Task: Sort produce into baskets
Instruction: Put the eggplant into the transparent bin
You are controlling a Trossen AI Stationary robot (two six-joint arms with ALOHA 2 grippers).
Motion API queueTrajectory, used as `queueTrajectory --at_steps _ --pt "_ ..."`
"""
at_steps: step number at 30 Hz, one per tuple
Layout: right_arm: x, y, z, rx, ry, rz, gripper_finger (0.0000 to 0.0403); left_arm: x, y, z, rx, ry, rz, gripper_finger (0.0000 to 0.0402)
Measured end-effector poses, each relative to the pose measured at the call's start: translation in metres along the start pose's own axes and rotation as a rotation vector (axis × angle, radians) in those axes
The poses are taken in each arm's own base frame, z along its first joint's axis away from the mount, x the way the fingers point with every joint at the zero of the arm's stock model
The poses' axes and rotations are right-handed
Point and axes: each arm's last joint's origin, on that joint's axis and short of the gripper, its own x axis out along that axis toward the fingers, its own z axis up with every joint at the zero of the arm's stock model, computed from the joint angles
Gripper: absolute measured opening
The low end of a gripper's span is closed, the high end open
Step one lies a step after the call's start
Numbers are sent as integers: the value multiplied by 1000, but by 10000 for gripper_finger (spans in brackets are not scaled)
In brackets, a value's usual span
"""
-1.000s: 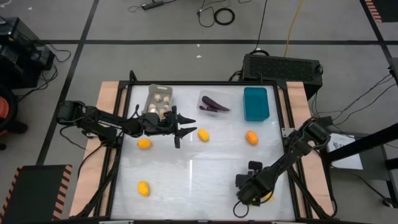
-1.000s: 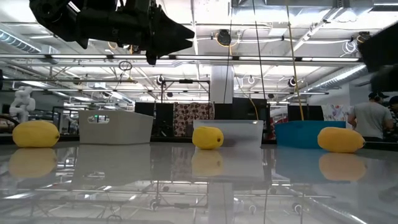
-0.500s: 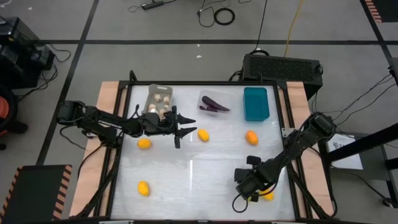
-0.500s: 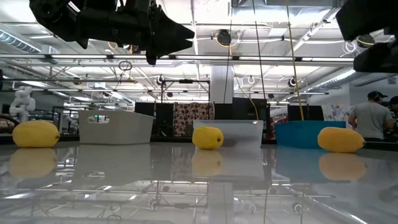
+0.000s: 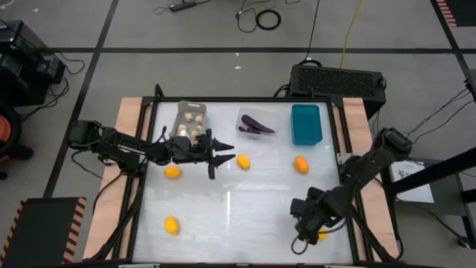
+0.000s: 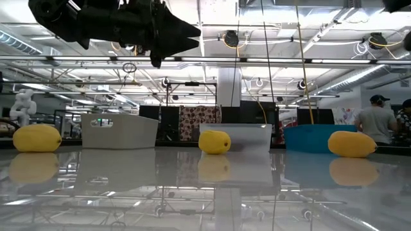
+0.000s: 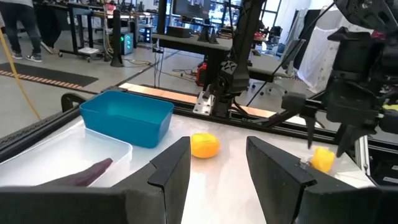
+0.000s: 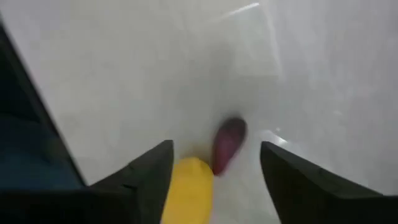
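Your right gripper [image 5: 316,229] spread wide, empty, angled down over yellow fruit [image 8: 186,190] and purple eggplant piece [image 8: 228,142], far from blue bin [image 5: 306,123], lining up pick. Left gripper [image 5: 220,157] parted, empty, waiting beside grey bin [image 5: 190,120].

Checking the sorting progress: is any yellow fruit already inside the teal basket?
No: the teal basket looks empty from above, and the yellow fruits, like this one, lie on the table.
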Motion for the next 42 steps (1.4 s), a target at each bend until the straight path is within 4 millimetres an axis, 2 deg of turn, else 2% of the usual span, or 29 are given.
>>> queueTrajectory --at_steps 4,8,18,25,32,42 --pt "4 -1 -13 47 9 -87 257 0 -1 0 9 1 -2 164" --pt "15 -5 -19 97 37 -88 268 0 0 0 69 -2 0 164" --pt "65 -29 -13 77 110 51 290 0 0 2 78 -20 -2 164" --pt "76 -38 -17 117 86 44 287 0 0 2 78 -20 -2 164" --pt "77 -38 -16 115 68 50 248 0 -1 2 76 -20 -5 164" --pt "76 -37 -16 74 33 54 130 -1 -6 1 51 -15 -24 164"
